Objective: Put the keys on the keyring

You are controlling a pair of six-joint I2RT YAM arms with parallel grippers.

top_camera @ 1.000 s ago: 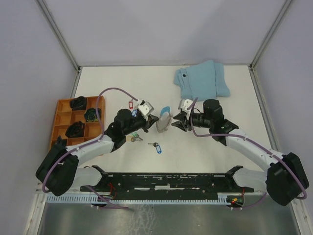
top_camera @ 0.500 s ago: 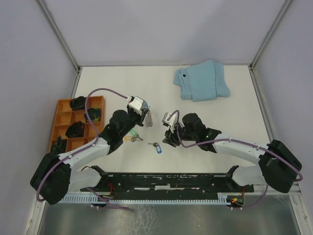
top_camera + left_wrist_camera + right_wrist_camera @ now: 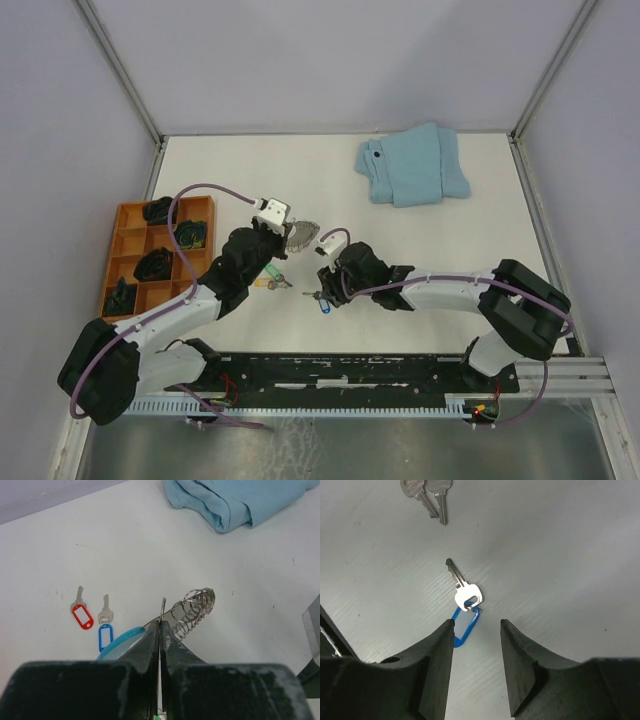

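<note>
While the left gripper is clamped on the keyring, fingers pressed together on its grey wire, the ring sits just left of centre in the overhead view, at that gripper's right side. Seen from the left wrist, the wire runs out of the closed fingertips into a loose coil at mid-frame, and the ring's blue plastic curve shows at their lower left. Further left lie a red-tagged key and a blue-tagged key, side by side on the table, with the cloth in the upper right corner. The right gripper stands apart and holds nothing. A second blue-tagged key lies flat on the table between its fingertips, blade pointing to the upper left. Two more keys lie at the top edge, left of centre. Overhead, this gripper is at centre frame, and an orange tray is at the left.
</note>
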